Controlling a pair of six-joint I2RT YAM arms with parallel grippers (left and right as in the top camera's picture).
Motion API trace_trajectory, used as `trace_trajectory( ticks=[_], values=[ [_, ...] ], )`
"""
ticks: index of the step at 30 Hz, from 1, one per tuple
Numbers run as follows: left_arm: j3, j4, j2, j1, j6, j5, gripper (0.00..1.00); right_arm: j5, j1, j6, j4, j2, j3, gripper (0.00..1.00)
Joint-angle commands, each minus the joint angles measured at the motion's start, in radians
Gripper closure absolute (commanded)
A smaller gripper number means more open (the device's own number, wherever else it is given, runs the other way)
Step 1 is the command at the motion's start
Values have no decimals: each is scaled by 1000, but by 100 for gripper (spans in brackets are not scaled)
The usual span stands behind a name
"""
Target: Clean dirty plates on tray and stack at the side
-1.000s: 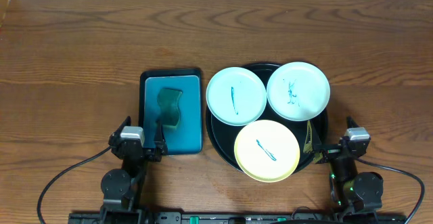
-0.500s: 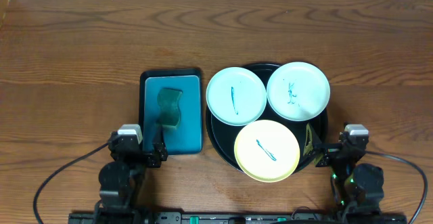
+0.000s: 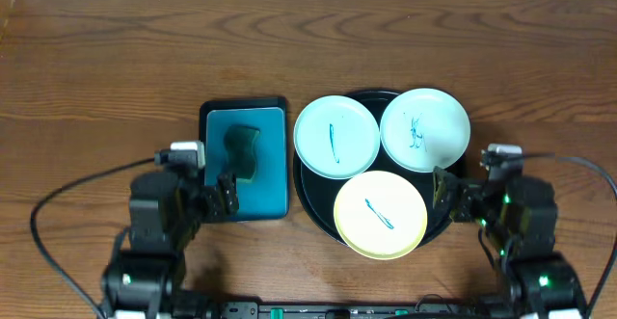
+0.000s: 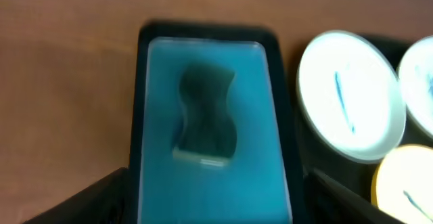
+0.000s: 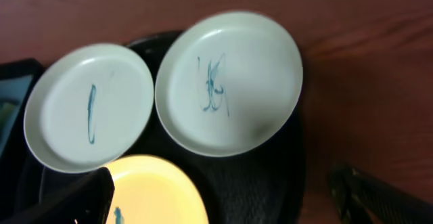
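When counted from overhead, three plates, all lying flat on the one round black tray point(image 3: 313, 189): two pale mint-white, one yellow. Over the tray's left rim, the left pale plate point(image 3: 335, 137); over the far right rim, the right pale plate point(image 3: 424, 129); at the near edge, overhanging toward the robot, the yellow plate point(image 3: 380, 215). Pale pair side by side, rims touching or nearly so; cannot tell which. One thin teal scribble per plate, three in all: a single long stroke on the left pale plate, a tangled mark on the right pale plate, a short slanted stroke on the yellow plate.

Just beside the black tray, on its left: one rectangular teal tray point(image 3: 270, 189) with a black rim, holding one dark green wavy-sided sponge point(image 3: 243, 153) in its far half. Both trays on the brown wood-grain table point(image 3: 96, 68).

Two end effectors, one per arm, both at the near side. At the near edge of the teal tray, the left end effector point(image 3: 201, 196): fingers spread well apart, holding nothing. At the near right rim of the black tray, the right end effector point(image 3: 465, 203): fingers likewise spread apart, holding nothing, one finger just right of the yellow plate.
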Motion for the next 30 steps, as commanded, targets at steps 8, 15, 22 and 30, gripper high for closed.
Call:
trace_trajectory(
  ticks=[8, 15, 22, 30],
  values=[
    [327, -294, 310, 2, -10, 17, 19, -11, 8, -53, -243, 286, 241, 1],
    [327, -307, 319, 2, -10, 16, 19, -58, 8, -53, -239, 302, 254, 1],
    [327, -291, 319, 2, -10, 16, 19, -72, 8, -52, -235, 302, 254, 1],
    [327, -262, 319, 2, -9, 16, 19, -79, 8, -52, -234, 302, 254, 1]
  ],
)
